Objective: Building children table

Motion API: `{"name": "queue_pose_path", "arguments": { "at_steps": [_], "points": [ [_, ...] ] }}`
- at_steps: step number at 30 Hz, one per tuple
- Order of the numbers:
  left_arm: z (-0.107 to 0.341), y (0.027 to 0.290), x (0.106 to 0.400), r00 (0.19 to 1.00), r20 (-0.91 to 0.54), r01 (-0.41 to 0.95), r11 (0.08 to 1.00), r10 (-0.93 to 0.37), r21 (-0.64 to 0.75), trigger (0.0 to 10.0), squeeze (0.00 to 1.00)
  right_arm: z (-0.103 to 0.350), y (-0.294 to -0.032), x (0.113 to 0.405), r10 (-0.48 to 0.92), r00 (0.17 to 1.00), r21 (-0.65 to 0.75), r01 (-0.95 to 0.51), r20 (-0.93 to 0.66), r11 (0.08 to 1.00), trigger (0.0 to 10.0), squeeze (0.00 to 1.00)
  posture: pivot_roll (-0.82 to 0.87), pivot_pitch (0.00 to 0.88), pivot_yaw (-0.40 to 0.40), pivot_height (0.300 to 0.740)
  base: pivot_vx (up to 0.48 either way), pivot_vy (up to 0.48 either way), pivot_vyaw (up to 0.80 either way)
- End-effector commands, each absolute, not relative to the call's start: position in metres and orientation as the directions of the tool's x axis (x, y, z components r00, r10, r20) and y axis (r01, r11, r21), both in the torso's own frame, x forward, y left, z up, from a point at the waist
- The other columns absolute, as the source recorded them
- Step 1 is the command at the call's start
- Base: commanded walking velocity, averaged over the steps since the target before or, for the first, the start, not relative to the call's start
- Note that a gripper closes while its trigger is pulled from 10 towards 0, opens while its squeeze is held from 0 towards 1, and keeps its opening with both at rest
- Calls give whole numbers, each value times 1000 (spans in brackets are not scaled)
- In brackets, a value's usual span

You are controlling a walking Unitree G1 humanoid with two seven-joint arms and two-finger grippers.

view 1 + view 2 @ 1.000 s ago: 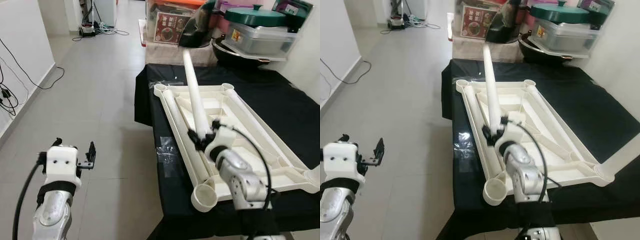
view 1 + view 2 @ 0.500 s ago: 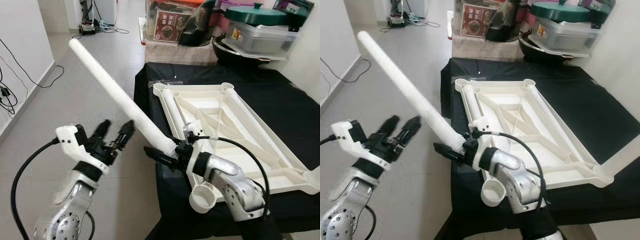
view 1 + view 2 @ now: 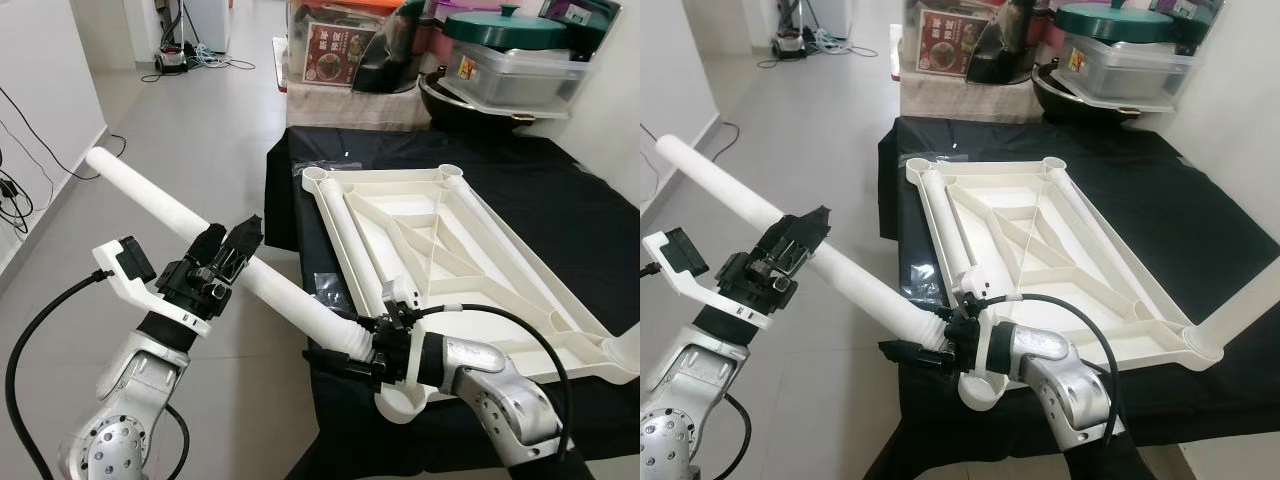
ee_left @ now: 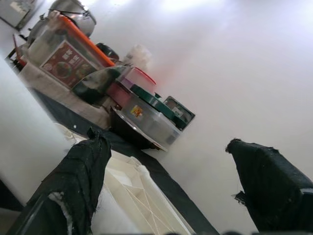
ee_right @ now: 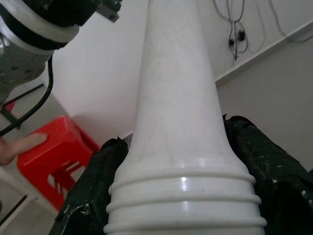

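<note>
The right hand point(image 3: 335, 362) is clenched on the ribbed end of the white leg point(image 3: 215, 235), down by the near edge of the tabletop point(image 3: 560, 210). In the right wrist view the two black fingers point(image 5: 95, 191) press on either side of the leg's ridged collar. The leg runs out long and slanted over the floor point(image 3: 190, 130), up and away to the robot's left, its rounded far tip well off the tabletop.

The left hand point(image 3: 228, 243) meets the leg about halfway along. Its fingers are spread, both above the tube. From the left wrist view there is a wide gap between the black pads point(image 4: 78, 181), so it looks released and not yet gripping.

The white frame point(image 3: 450, 250), the child table turned upside down, lies flat on the black cloth. Its ribs cross in the middle and round sockets mark its corners. The near socket point(image 3: 400, 405) sits right at the cloth's edge, just beside the right hand. Another leg point(image 3: 1240, 305) stands in the corner on the robot's right.

Behind the tabletop are stacked pots and a lidded bin point(image 3: 515, 65). Cables point(image 3: 200, 60) lie on the floor in the distance.
</note>
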State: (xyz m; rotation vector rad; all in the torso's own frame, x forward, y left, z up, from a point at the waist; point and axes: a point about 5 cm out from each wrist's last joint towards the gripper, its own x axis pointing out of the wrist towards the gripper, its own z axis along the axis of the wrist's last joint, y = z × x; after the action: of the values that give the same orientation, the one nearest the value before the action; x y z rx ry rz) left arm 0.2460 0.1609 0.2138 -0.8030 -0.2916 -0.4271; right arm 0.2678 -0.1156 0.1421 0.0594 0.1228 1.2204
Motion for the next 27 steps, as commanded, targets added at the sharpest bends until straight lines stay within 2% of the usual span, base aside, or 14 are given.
{"name": "queue_pose_path", "arguments": {
  "at_steps": [1, 2, 5, 6, 10, 13, 14, 15, 18, 19, 20, 27],
  "points": [
    [208, 164, 249, 895, 367, 443, 608, -255, -659, 10000, 0, 153, -121, 276, 915, 403, 58, -914, 9, 402, 0, 0, 38, 0, -51, 740, 0, 0, 0],
    [210, 163, 247, 890, 373, 452, 601, -261, -659, 10000, 0, 155, -123, 285, 884, 467, 48, -884, 28, 466, 0, 0, 40, 0, -51, 740, 0, 0, 0],
    [211, 161, 245, 887, 378, 459, 598, -265, -657, 10000, 0, 157, -125, 291, 858, 511, 42, -859, 41, 510, 0, 0, 40, 0, -51, 740, 0, 0, 0],
    [213, 156, 240, 878, 385, 476, 591, -283, -652, 10000, 0, 160, -129, 300, 813, 579, 25, -815, 65, 579, 0, 0, 47, 0, -55, 740, 0, 0, 0],
    [210, 155, 237, 881, 373, 472, 591, -290, -655, 10000, 0, 161, -128, 300, 817, 571, 34, -821, 82, 570, 0, 0, 47, 0, -55, 740, 0, 0, 0],
    [209, 158, 237, 888, 362, 459, 593, -284, -661, 10000, 0, 162, -124, 294, 846, 524, 47, -851, 99, 522, 0, 0, 52, 0, -61, 740, 0, 0, 0],
    [208, 161, 237, 892, 359, 452, 599, -276, -661, 10000, 0, 161, -120, 286, 885, 455, 57, -890, 99, 452, 0, 0, 54, 0, -62, 740, 0, 0, 0],
    [208, 161, 237, 892, 359, 452, 599, -276, -661, 10000, 0, 161, -120, 286, 885, 455, 57, -890, 99, 452, 0, 0, 54, 0, -62, 740, 0, 0, 0],
    [208, 170, 240, 900, 353, 434, 611, -257, -662, 10000, 0, 158, -115, 266, 953, 294, 77, -954, 75, 288, 0, 0, 52, 0, -61, 740, 0, 0, 0],
    [208, 170, 240, 900, 353, 434, 611, -257, -662, 10000, 0, 158, -115, 266, 953, 294, 77, -954, 75, 288, 0, 0, 52, 0, -61, 740, 0, 0, 0],
    [208, 174, 241, 901, 354, 431, 614, -252, -661, 10000, 0, 154, -115, 258, 971, 234, 77, -970, 54, 230, 0, 0, 49, 0, -59, 740, 0, 0, 0],
    [208, 179, 245, 905, 350, 422, 626, -244, -655, 10000, 0, 153, -118, 253, 980, 192, 94, -978, 55, 186, 0, 0, 38, 0, -50, 740, 0, 0, 0]
  ]
}}
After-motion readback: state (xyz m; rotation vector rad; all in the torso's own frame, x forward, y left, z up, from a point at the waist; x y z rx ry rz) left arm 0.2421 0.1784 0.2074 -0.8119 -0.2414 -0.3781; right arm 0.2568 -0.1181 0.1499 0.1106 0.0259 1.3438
